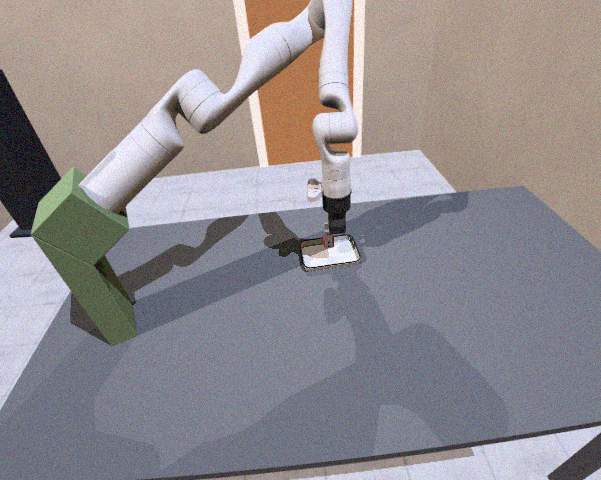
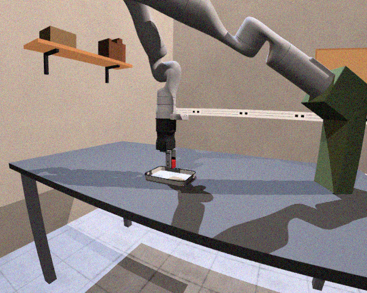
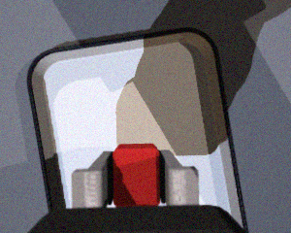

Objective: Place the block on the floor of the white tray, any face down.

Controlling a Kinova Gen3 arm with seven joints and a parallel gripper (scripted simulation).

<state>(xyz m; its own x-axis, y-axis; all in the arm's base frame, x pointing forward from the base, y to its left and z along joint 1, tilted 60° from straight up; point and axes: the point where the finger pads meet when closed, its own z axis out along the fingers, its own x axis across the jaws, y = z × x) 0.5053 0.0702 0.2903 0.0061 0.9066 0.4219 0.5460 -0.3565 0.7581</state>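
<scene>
The grey table (image 2: 259,201) is carrying a green pedestal (image 2: 341,138), from which the white arm (image 1: 150,134) is rising and bending over so its last link is pointing straight down. The white tray (image 2: 189,173) is sitting near the middle of the table, its floor partly shadowed and nothing lying on it. The claw (image 3: 136,184) is standing about half closed, gripping the red block (image 3: 136,174) between both fingers, above the tray's floor by one end.

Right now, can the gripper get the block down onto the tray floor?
Probably yes: the gripper, shut on the red block, hangs over the white tray, with nothing in between.
</scene>
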